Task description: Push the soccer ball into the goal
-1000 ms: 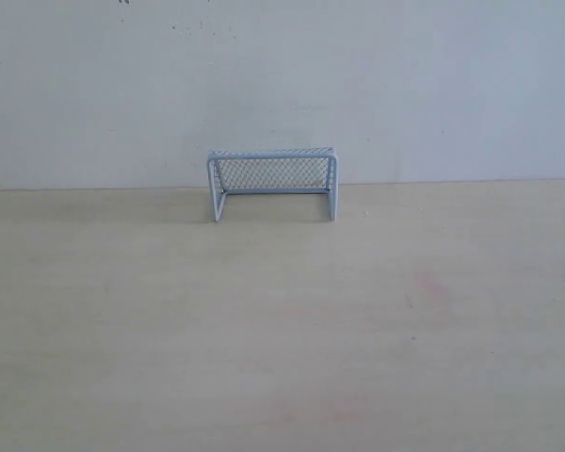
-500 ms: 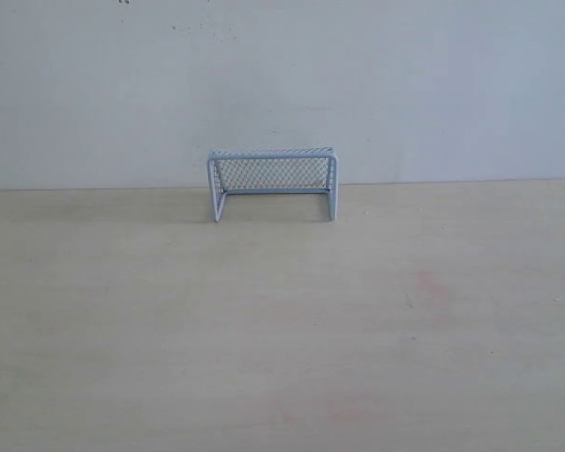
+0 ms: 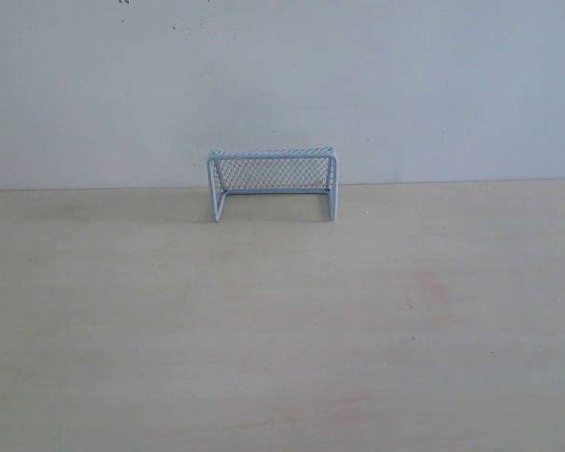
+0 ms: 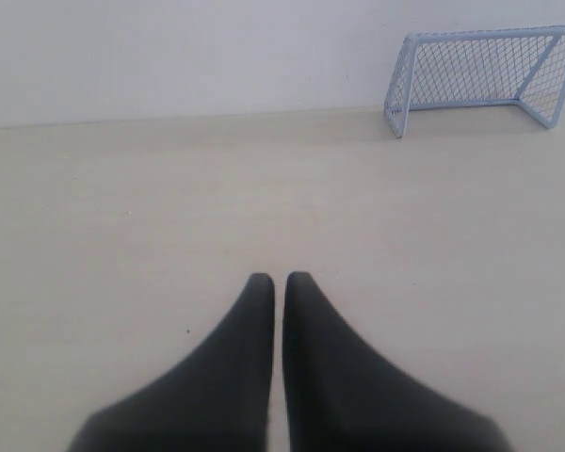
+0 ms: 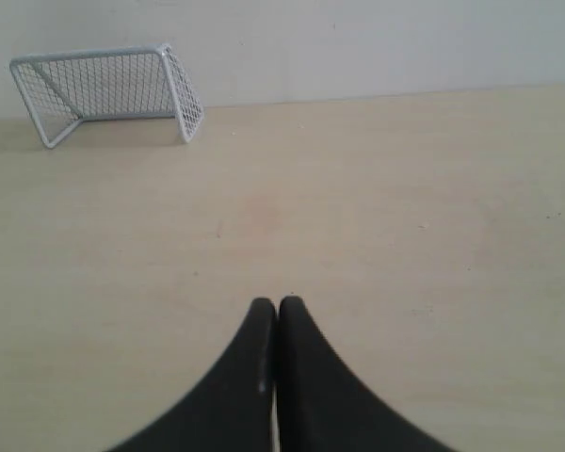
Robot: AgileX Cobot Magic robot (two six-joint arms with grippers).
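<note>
The goal (image 3: 271, 183), a small light grey-white frame with fine mesh netting, stands at the back of the wooden table against the wall, its mouth facing the front. The left wrist view also shows the goal (image 4: 480, 75), far ahead of my left gripper (image 4: 280, 279), which is shut with nothing between its black fingers. From the right wrist the goal (image 5: 108, 89) appears well ahead of my right gripper (image 5: 277, 303), shut and empty too. The soccer ball is out of view in every frame. Neither gripper shows in the exterior view.
The light wooden table (image 3: 282, 330) stretches from the goal to the front edge of the exterior view. A plain pale wall (image 3: 282, 85) rises right behind the goal. A faint reddish stain (image 3: 431, 287) marks the wood right of centre.
</note>
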